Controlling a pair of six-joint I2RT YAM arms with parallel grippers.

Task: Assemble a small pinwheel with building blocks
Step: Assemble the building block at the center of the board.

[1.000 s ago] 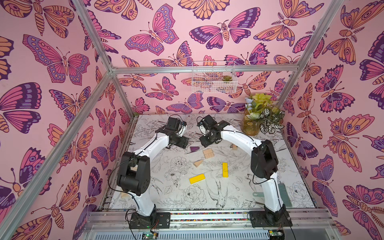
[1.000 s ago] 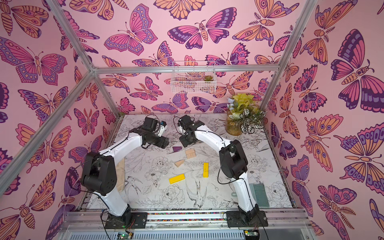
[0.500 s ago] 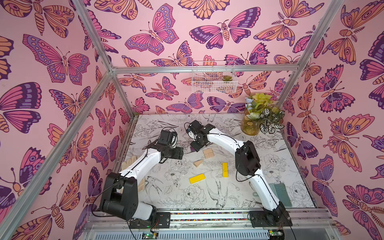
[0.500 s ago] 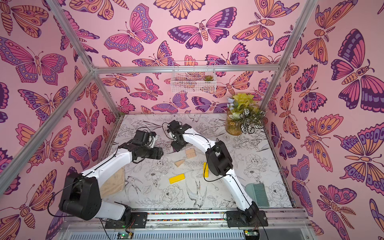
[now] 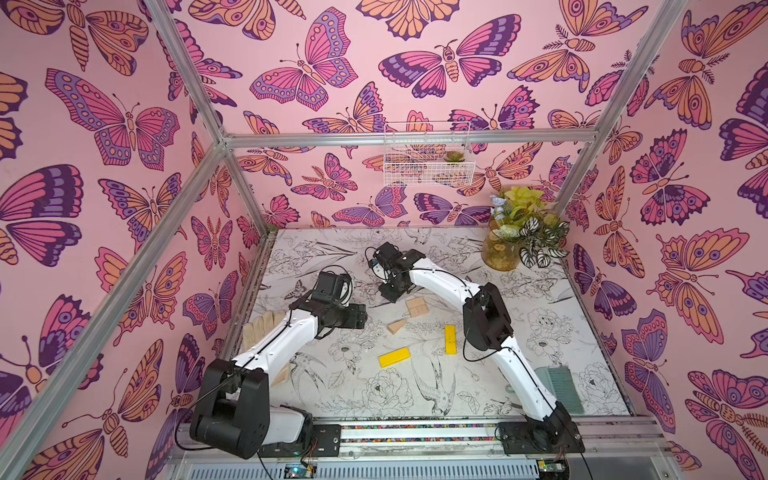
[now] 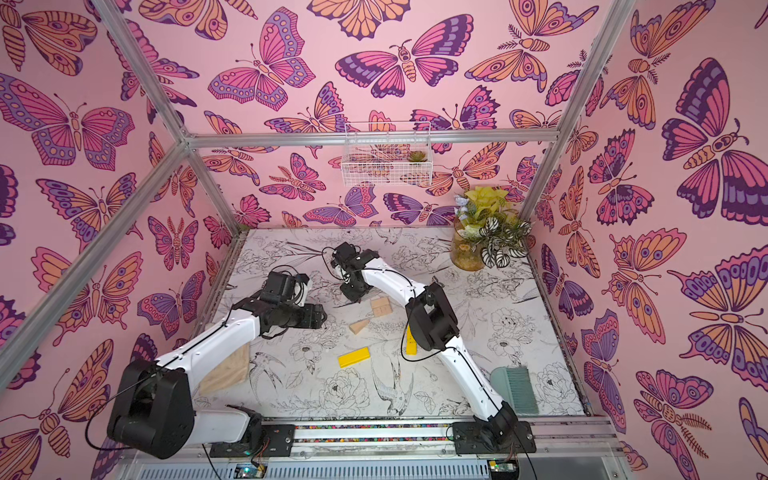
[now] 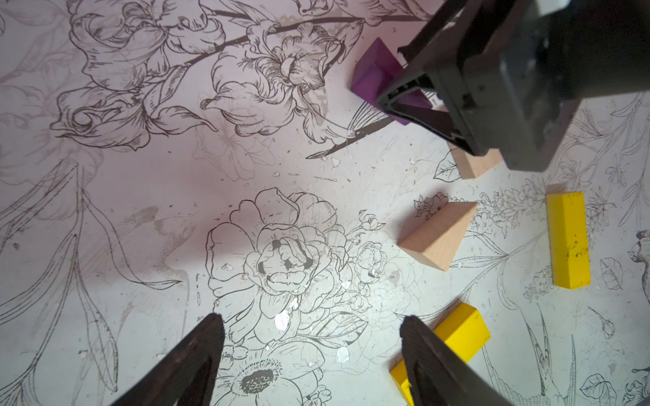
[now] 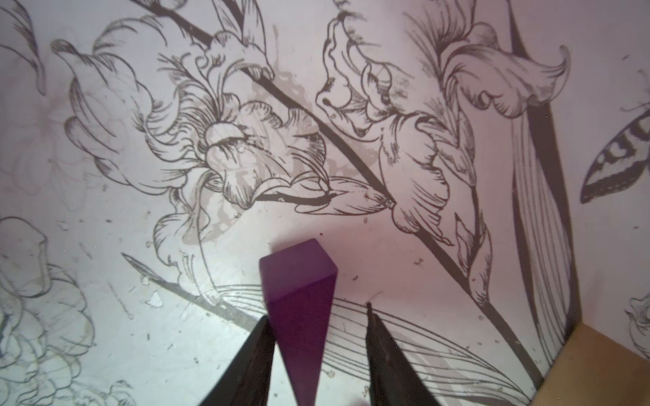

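Quick update: spotting the right end effector [image 8: 316, 313] down at the purple wedge [image 8: 299, 288] now, after swinging across from nearer the middle a second ago. Closing in, but not clamped yet: touching the wedge with one finger [image 8: 255, 355] and leaving a clear sliver of daylight on the other side. So calling it partly open around the wedge, gripping nothing for the moment. Still seeing that wedge flat on the tabletop [image 5: 540, 332], toward the back, near the two tan blocks [image 5: 417, 307] pressed together into a square. Meanwhile, finding the left end effector [image 7: 311, 318] pulled back toward its own side and nearer the front, spread just as wide as before, holding nothing, hovering over bare flower print. Reads like getting out of the way for the pick. No change among the rest: a tan wedge [image 5: 397, 325], a yellow bar [image 5: 394, 357] and a second yellow bar [image 5: 450, 339] loose nearer the front, none touching. No pinwheel to speak of yet, so guessing at a first blade headed for that square, assuming a clean squeeze without tipping the wedge
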